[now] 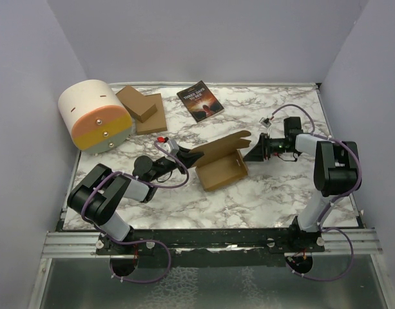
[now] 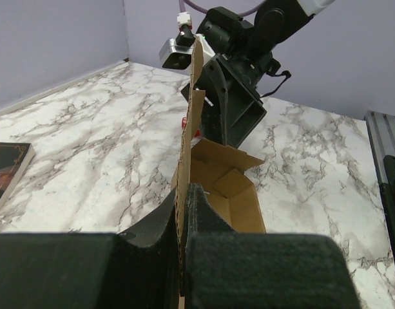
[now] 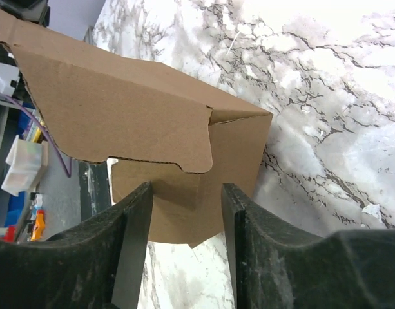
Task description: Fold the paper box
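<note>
Firmly, left gripper (image 2: 184, 197) pinches paper box (image 1: 223, 170) flap — right gripper (image 3: 187, 189) gapes.

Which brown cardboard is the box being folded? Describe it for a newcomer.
Start at the middle of the marble table, nearer than the dark book. The paper box stands there half-formed, its long flap pinched by the left claw. Unlike the flat cardboard stack at back left, it has raised walls.

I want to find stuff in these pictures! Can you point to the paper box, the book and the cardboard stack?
paper box (image 1: 221, 170): top camera view, middle of its brown body.
book (image 1: 200, 101): top camera view, middle of its dark cover.
cardboard stack (image 1: 136, 102): top camera view, on the upper piece.
</note>
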`<state>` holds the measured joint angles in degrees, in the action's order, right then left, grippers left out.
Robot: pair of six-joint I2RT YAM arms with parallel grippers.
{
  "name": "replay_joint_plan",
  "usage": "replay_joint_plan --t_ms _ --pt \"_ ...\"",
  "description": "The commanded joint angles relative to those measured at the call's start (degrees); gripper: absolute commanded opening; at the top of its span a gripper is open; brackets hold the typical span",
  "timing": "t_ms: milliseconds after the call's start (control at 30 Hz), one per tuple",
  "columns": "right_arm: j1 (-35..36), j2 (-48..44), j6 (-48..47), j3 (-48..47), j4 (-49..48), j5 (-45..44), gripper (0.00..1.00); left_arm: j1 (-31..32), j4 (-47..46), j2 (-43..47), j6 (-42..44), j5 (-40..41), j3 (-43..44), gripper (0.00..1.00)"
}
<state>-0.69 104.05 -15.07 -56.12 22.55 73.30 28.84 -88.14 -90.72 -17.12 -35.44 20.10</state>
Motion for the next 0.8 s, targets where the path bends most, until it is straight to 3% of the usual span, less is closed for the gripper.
replay_joint_plan --t_ms 0,433,767 --pt "1.13 -1.33 -1.96 0.67 -1.34 -3.04 0.49 -0.16 -11.7 0.97 -0.37 0.86 -0.84 0.0" --pt "4.4 -2.36 -3.18 3.23 -4.62 -8.81 0.55 0.24 -12.4 1.11 -0.86 2.31 -1.57 0.0" --pt "5.81 -5.91 -2.83 4.59 -7.55 -14.32 0.43 0.67 -12.75 1.69 -2.08 4.21 -2.19 0.0"
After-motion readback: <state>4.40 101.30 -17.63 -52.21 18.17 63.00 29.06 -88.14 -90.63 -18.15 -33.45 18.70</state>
